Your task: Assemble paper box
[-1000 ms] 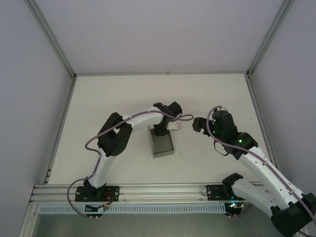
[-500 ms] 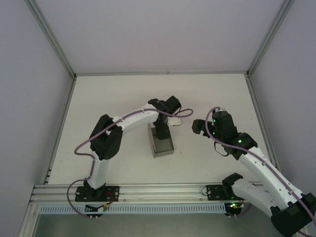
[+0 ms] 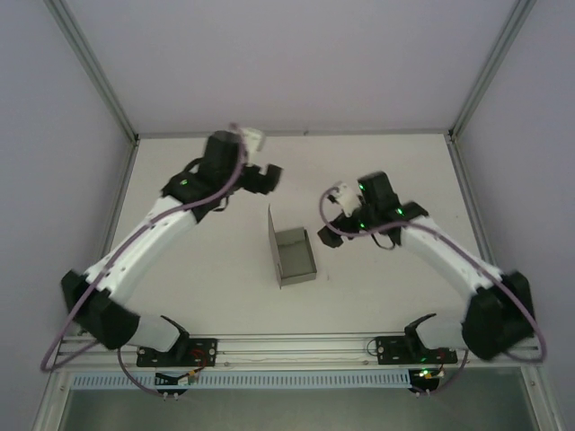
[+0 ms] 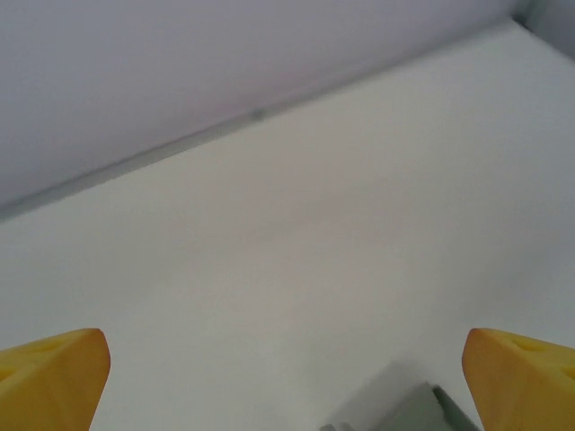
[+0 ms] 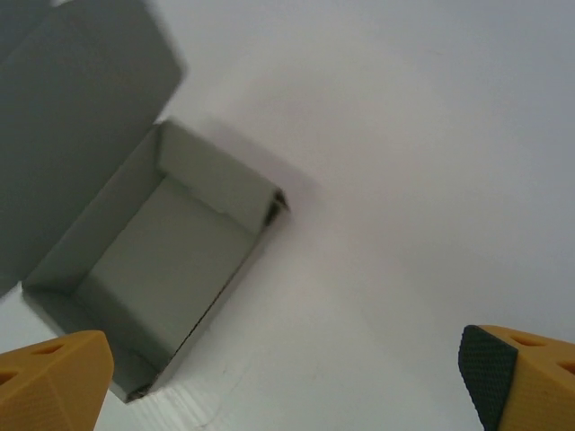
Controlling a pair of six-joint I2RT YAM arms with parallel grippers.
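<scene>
Paper box point(image 3: 296, 260): expect light, thin card that creases easily. Take the upright lid point(image 3: 270, 235) at its 9 o'clock side. Left gripper point(image 4: 287, 377), right gripper point(image 5: 287, 386): both wide, empty.

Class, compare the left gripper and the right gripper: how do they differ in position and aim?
The left gripper sits beyond the paper box, slightly left; the right gripper sits to its right. The left gripper faces mostly bare table; the right gripper faces the box's open inside. Both stand open, holding nothing.
</scene>
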